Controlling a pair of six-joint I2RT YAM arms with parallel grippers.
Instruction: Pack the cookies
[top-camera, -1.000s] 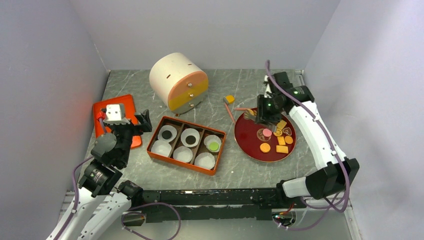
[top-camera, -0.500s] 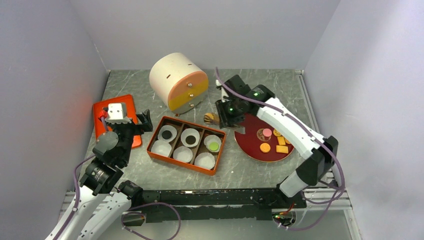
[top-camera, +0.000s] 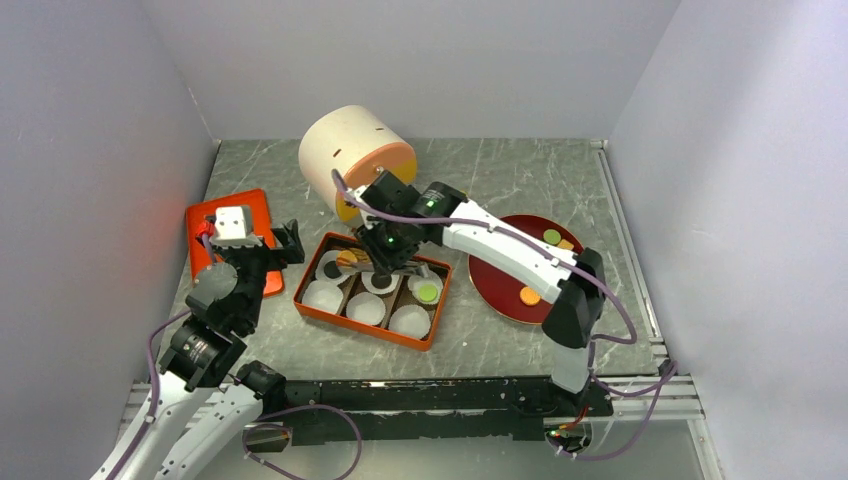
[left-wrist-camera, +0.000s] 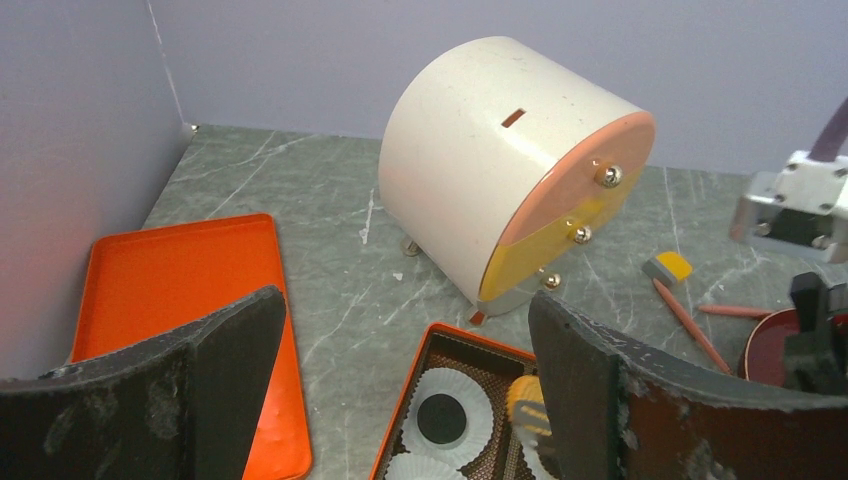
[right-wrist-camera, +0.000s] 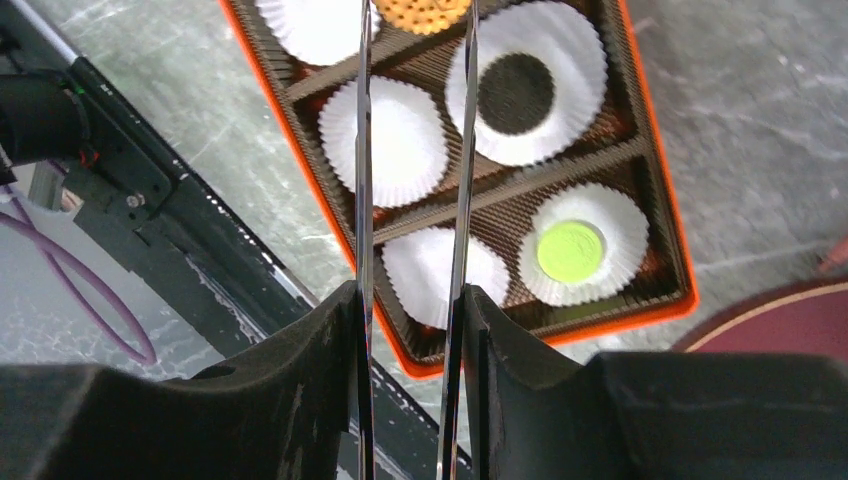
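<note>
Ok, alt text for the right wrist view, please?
The right gripper holds tongs pinching an orange cookie over an orange box of white paper cups; one cup holds a black cookie, another a green cookie.

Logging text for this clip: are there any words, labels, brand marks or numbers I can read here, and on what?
No text can be read in any view.
On the round drawer box: a slot and knobs, no lettering.
On the orange tray, compartment box and red plate: nothing, plain surfaces.
On the cookie held in the tweezers: a dotted pattern only, no letters.
</note>
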